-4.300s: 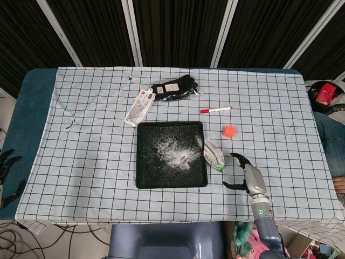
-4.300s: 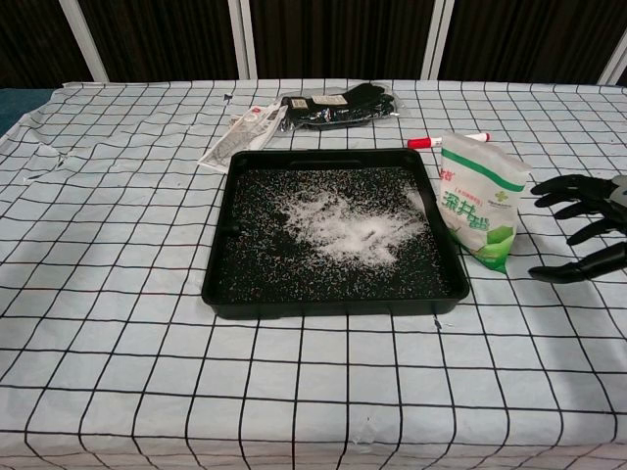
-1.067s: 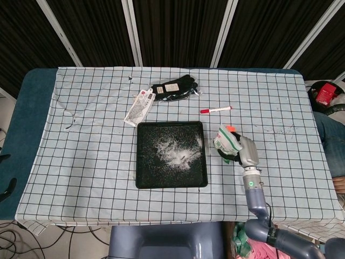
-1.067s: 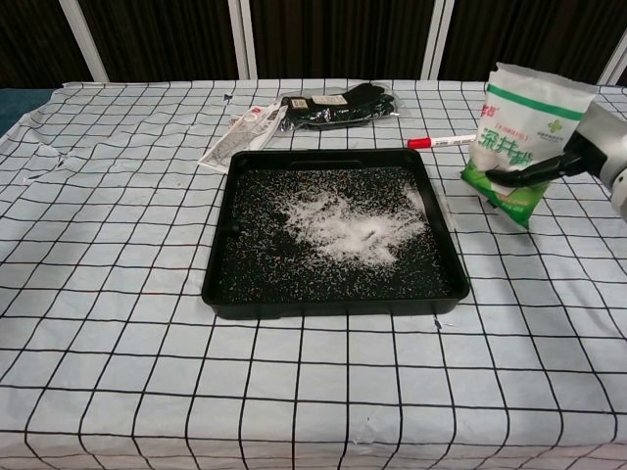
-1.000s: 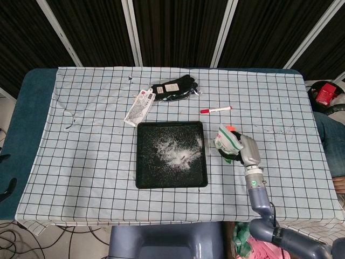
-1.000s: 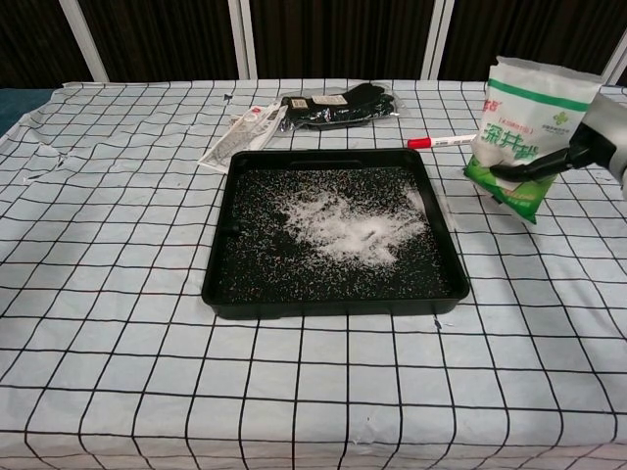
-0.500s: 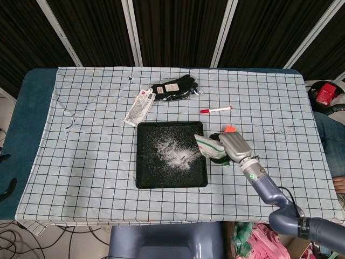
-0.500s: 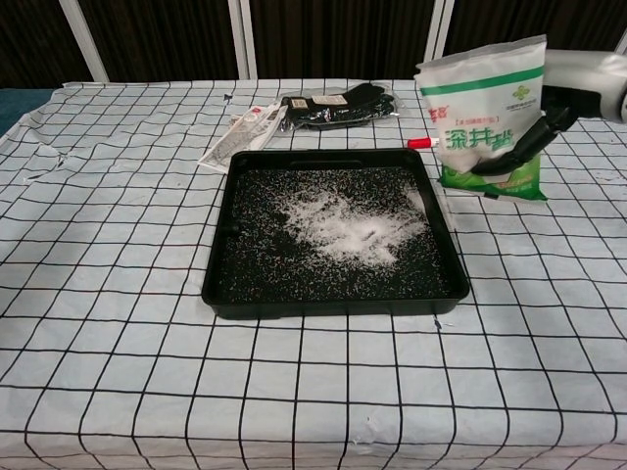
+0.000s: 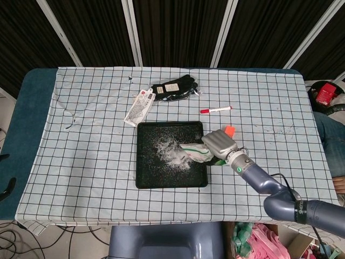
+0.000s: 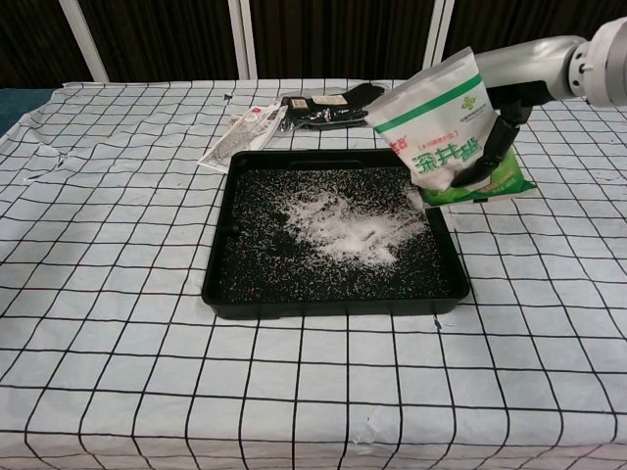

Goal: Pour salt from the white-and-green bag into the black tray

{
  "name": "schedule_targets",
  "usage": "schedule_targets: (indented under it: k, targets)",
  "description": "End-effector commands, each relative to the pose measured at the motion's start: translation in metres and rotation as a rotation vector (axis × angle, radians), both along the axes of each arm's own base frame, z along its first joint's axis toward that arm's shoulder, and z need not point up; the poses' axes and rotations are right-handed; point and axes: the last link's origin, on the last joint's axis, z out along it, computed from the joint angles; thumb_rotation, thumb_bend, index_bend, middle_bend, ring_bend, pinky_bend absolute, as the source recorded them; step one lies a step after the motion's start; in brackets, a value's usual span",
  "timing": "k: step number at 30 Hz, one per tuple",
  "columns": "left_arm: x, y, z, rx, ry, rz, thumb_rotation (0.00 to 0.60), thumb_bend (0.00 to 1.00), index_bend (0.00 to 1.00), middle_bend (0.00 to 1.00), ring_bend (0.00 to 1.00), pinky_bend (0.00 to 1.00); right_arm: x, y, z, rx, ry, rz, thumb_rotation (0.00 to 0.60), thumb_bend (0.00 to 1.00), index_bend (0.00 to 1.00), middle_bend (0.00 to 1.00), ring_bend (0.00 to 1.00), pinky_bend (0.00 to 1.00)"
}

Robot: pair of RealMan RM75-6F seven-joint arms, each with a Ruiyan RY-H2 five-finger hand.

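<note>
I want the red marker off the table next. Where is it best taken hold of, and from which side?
Grip the red marker around the middle of its barrel, coming from above. It lies flat on the cloth, apart from other things, so fingers can likely close across its thin width.

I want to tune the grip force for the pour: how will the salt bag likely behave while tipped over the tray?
The salt bag looks like soft plastic film bulging with contents, so it probably sags and shifts as salt runs toward its lowered end. The right hand holds it tilted over the black tray; glossy film may slip under a light grip, while a harder squeeze could push salt out unevenly.
</note>
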Motion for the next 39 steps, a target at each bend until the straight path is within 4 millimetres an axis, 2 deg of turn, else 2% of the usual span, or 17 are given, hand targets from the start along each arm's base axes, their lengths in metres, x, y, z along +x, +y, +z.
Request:
schedule_targets:
  k: [1,7,13,28,39]
  targets:
    - [0.0,0.0,0.0,0.0,-0.001,-0.001,0.6,0.32,0.26,0.14,0.06,0.08,0.009,-0.001,0.0,0.017,0.032,0.009,0.6,0.49,0.64,0.52,0.56,0.45]
    - [0.0,-0.001,0.001,0.002,-0.002,-0.002,0.6,0.32,0.26,0.14,0.06,0.08,0.021,-0.005,0.001,0.02,0.081,0.036,0.6,0.51,0.68,0.54,0.56,0.45]
    - [0.0,-0.001,0.002,0.006,-0.007,-0.006,0.6,0.32,0.26,0.14,0.06,0.08,0.033,-0.009,0.002,0.002,0.204,0.086,0.6,0.55,0.71,0.55,0.57,0.46]
    - [0.0,-0.002,0.002,0.008,-0.006,-0.007,0.6,0.32,0.26,0.14,0.06,0.08,0.043,-0.01,-0.001,-0.035,0.405,0.14,0.6,0.59,0.74,0.57,0.59,0.47]
    - [0.001,-0.002,0.002,0.009,-0.007,-0.008,0.6,0.32,0.26,0.14,0.06,0.08,0.05,-0.008,-0.006,-0.054,0.487,0.179,0.6,0.6,0.75,0.58,0.59,0.47]
